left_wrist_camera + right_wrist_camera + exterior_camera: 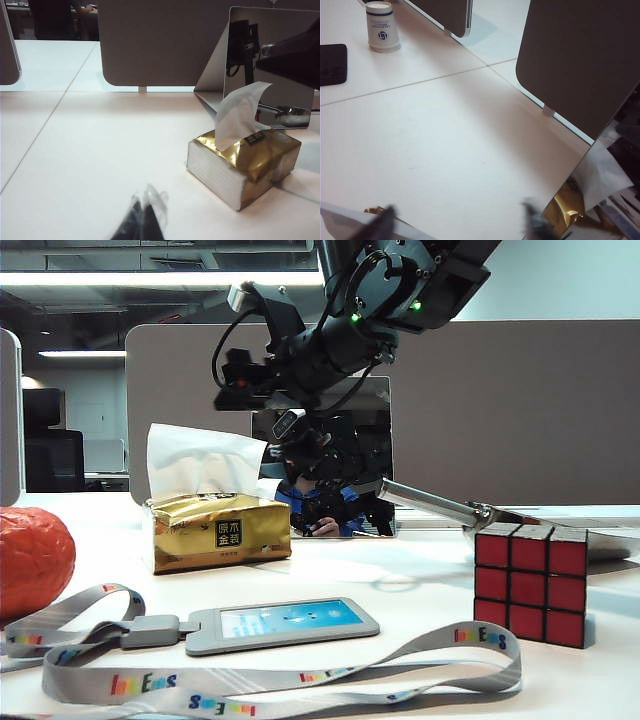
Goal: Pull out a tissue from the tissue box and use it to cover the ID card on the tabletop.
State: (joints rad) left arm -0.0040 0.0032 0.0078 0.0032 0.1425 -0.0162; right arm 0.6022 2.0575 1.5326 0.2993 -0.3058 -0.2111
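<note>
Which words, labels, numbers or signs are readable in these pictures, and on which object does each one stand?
"原木金装": black label on the gold tissue box, exterior view.
Coloured letters on the grey lanyard: repeated, too blurred to read surely.
Blue screen of the ID card: text too small to read.
Paper cup: round blue logo and a line of print, unreadable.
Rubik's cube: no text.

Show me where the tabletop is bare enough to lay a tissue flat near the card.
Bare white tabletop lies between the shiny gold tissue box, the grey ID card holder and the red-faced puzzle cube. Crowded: the grey lettered lanyard loops along the front, an orange lump at left.
</note>
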